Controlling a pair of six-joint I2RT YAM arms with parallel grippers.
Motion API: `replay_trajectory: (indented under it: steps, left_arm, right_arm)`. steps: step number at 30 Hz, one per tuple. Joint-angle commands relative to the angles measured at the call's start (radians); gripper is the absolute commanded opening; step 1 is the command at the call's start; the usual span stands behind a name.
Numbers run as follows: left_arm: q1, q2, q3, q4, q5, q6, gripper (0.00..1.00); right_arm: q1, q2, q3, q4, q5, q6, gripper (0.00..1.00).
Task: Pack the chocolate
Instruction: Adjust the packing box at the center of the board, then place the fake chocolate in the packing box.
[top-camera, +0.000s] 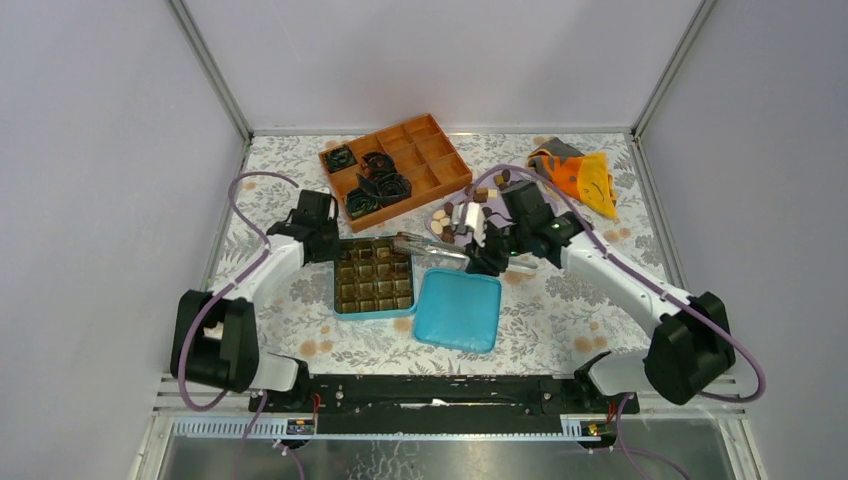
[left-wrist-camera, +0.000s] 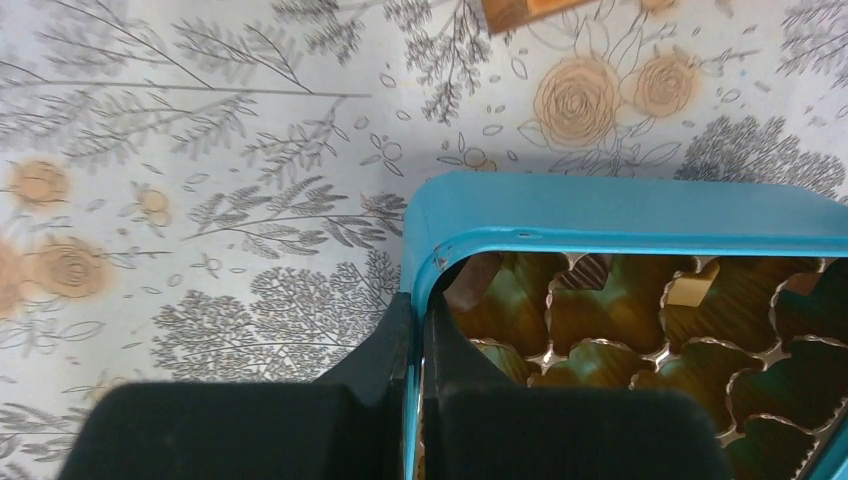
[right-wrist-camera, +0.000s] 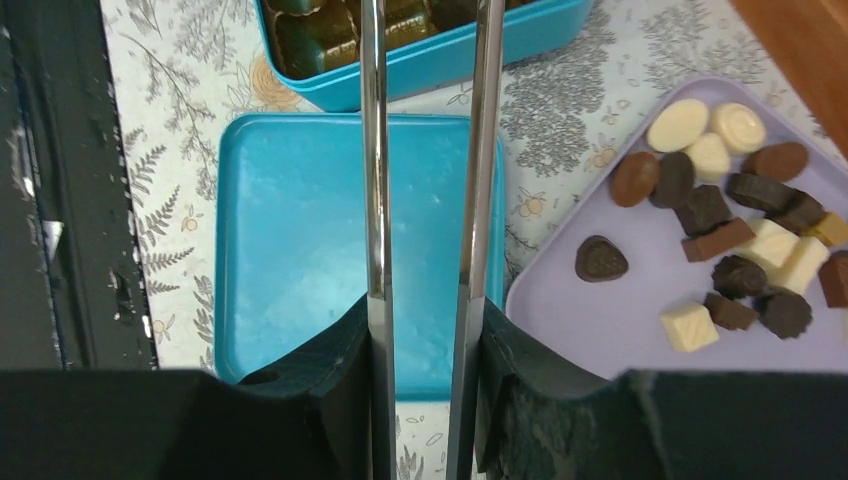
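Left wrist view is showing the left gripper (left-wrist-camera: 418, 335) pinching tight on the corner wall of the blue box (left-wrist-camera: 620, 215), with gold compartments (left-wrist-camera: 600, 335) lying inside. Right wrist view is showing what that one is missing: the right gripper (right-wrist-camera: 428, 340) is squeezing metal tongs (right-wrist-camera: 372, 180) above the blue lid (right-wrist-camera: 290, 230), and the chocolate (right-wrist-camera: 704, 208) is sitting loose on a purple plate (right-wrist-camera: 620, 330) just beside it. Only the top external view is taking in the whole wooden tray (top-camera: 440, 150) holding black paper cups (top-camera: 375, 185) behind the box, and an orange cloth (top-camera: 585, 178) far right.
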Motion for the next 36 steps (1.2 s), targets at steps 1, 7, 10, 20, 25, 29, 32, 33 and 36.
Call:
replay_trajectory:
  steps: [1, 7, 10, 20, 25, 29, 32, 33, 36]
  left_arm:
    - [0.012, 0.072, 0.054, -0.028, 0.087, -0.017, 0.02]
    - [0.023, 0.077, 0.057, -0.038, 0.087, -0.024, 0.19]
    - [0.025, 0.061, 0.056, -0.045, 0.084, -0.023, 0.31]
    - [0.028, -0.16, 0.04, -0.013, 0.078, 0.048, 0.56]
    - [0.028, -0.394, -0.052, 0.135, 0.126, 0.103, 0.86]
    - [0.03, -0.546, -0.16, 0.24, 0.161, 0.135, 0.99]
    - [0.03, -0.577, -0.17, 0.235, 0.159, 0.138, 0.99]
    - [0.03, -0.577, -0.167, 0.231, 0.161, 0.137, 0.99]
    - [0.03, -0.557, -0.155, 0.219, 0.165, 0.134, 0.99]
  right_arm:
    - [0.112, 0.056, 0.036, 0.058, 0.169, -0.035, 0.01]
    - [0.21, 0.161, 0.081, 0.061, 0.3, -0.025, 0.02]
    - [0.243, 0.204, 0.107, 0.053, 0.339, -0.013, 0.03]
    - [0.284, 0.282, 0.161, 0.033, 0.368, 0.009, 0.07]
    - [0.285, 0.289, 0.159, 0.034, 0.368, 0.011, 0.16]
    - [0.285, 0.311, 0.165, 0.03, 0.369, 0.016, 0.22]
    - [0.286, 0.324, 0.171, 0.028, 0.369, 0.022, 0.27]
    - [0.286, 0.327, 0.172, 0.028, 0.369, 0.024, 0.3]
    - [0.286, 0.329, 0.177, 0.025, 0.375, 0.03, 0.38]
